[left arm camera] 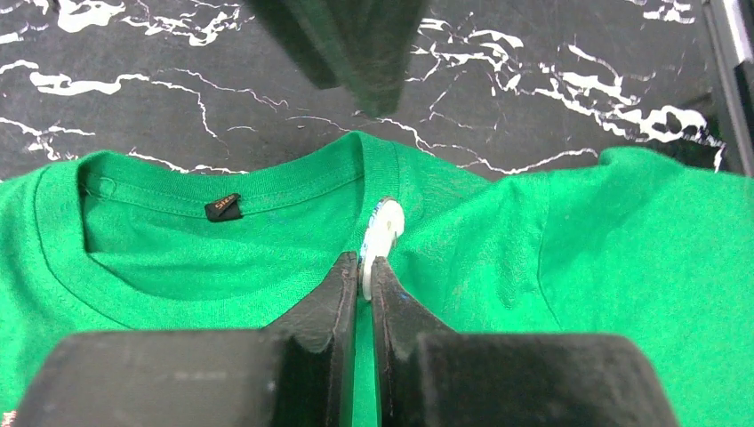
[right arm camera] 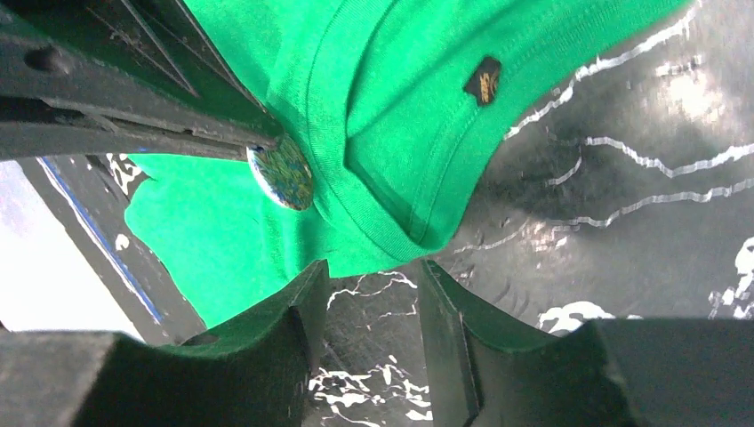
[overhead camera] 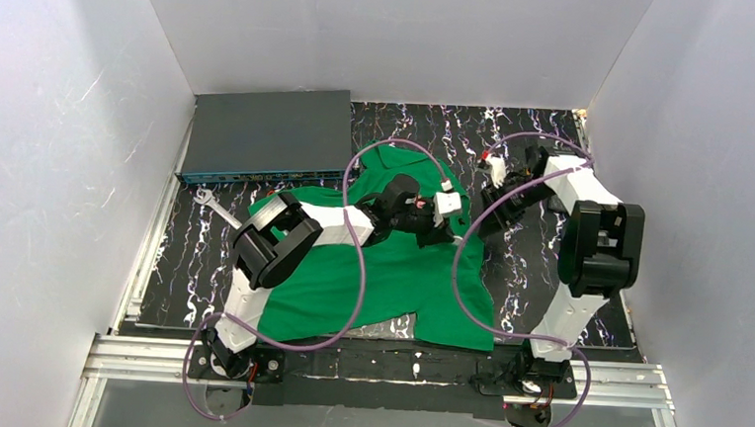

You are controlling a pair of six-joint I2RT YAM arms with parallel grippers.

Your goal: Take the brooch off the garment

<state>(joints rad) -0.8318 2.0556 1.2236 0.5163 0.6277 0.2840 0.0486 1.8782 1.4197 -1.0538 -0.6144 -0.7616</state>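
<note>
The green shirt [overhead camera: 390,274] lies flat on the black marbled table, neckline towards the right. My left gripper [left arm camera: 364,265] is shut on a small round disc [left arm camera: 384,224] with a white rim, standing on edge at the shirt's neckband. The right wrist view shows the disc's patterned face [right arm camera: 283,175] against the left fingers [right arm camera: 178,98]. My right gripper [right arm camera: 373,271] is open and empty, low over the table just beyond the neckband, facing the left gripper. No red-orange maple-leaf brooch shows in any view.
A flat grey box [overhead camera: 270,133] lies at the back left. A small white tool [overhead camera: 211,201] lies by the shirt's hem. A black label [left arm camera: 222,206] sits inside the neckband. White walls close in on three sides. Purple cables loop over the shirt.
</note>
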